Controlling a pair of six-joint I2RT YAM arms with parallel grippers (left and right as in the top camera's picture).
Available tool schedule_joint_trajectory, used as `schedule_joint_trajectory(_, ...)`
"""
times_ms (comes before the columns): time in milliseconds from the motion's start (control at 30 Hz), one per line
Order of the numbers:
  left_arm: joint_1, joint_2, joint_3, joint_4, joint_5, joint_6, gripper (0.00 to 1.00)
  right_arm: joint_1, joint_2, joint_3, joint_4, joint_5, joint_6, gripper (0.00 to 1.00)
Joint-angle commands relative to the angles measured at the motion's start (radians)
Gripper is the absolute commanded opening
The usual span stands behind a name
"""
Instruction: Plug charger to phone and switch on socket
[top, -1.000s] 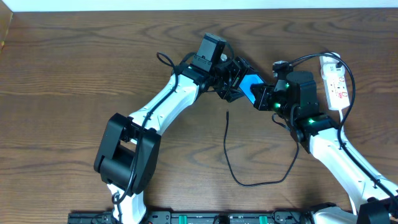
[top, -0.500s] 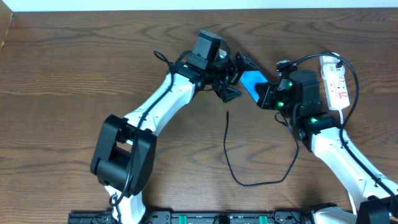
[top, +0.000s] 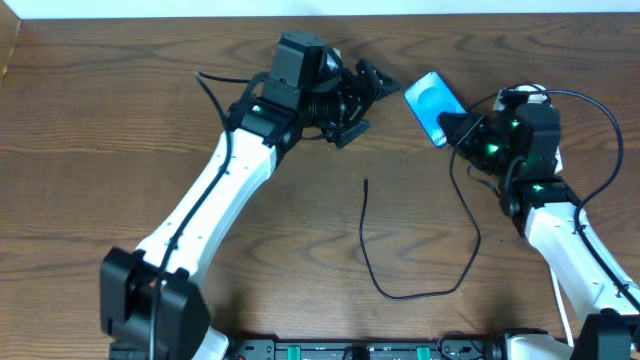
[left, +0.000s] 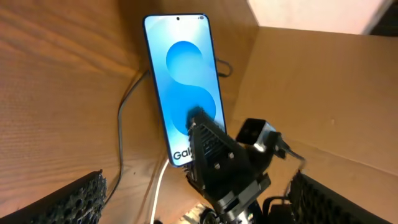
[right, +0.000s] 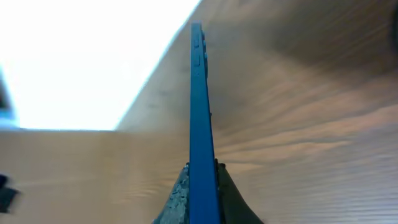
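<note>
Grips the phone (top: 433, 104) by its near-right end with the right gripper (top: 452, 128), closed firmly on it, at far right. Has the left gripper (top: 366, 102) wide and empty, just left of the phone. Shows the charger (top: 361, 240) lying nearward of both, its connector tip (top: 366, 184) closer to the left one, cable running near-far there. Probably calls for the left arm to go down for it.

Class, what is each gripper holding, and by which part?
Right gripper holds the phone by its lower end, near the Galaxy text; left gripper holds nothing.
</note>
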Motion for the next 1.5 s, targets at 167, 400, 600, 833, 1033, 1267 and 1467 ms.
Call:
schedule_joint_trajectory(167, 0.003, -0.026, 0.009, -0.005, -0.034, 0.036, 0.93, -0.002, -0.004, 0.013, 0.14, -0.262, 0.513, 0.01)
schedule_joint_trajectory(400, 0.003, -0.026, 0.01, 0.002, -0.113, -0.011, 0.93, 0.008, -0.004, 0.013, 0.237, -0.342, 0.705, 0.01)
schedule_joint_trajectory(600, 0.003, -0.026, 0.009, 0.002, -0.132, -0.158, 0.94, 0.038, -0.004, 0.013, 0.278, -0.343, 0.821, 0.01)
schedule_joint_trajectory(833, 0.003, -0.026, 0.009, 0.003, -0.161, -0.286, 0.94, 0.085, -0.004, 0.013, 0.301, -0.338, 0.97, 0.01)
schedule_joint_trajectory(1033, 0.003, -0.026, 0.009, 0.002, -0.169, -0.333, 0.94, 0.118, -0.004, 0.013, 0.384, -0.315, 1.04, 0.01)
schedule_joint_trajectory(1267, 0.003, -0.026, 0.009, 0.002, -0.199, -0.378, 0.94, 0.145, -0.004, 0.013, 0.387, -0.313, 1.061, 0.01)
schedule_joint_trajectory(1467, 0.003, -0.026, 0.009, 0.002, -0.217, -0.378, 0.94, 0.156, -0.004, 0.013, 0.387, -0.313, 1.061, 0.01)
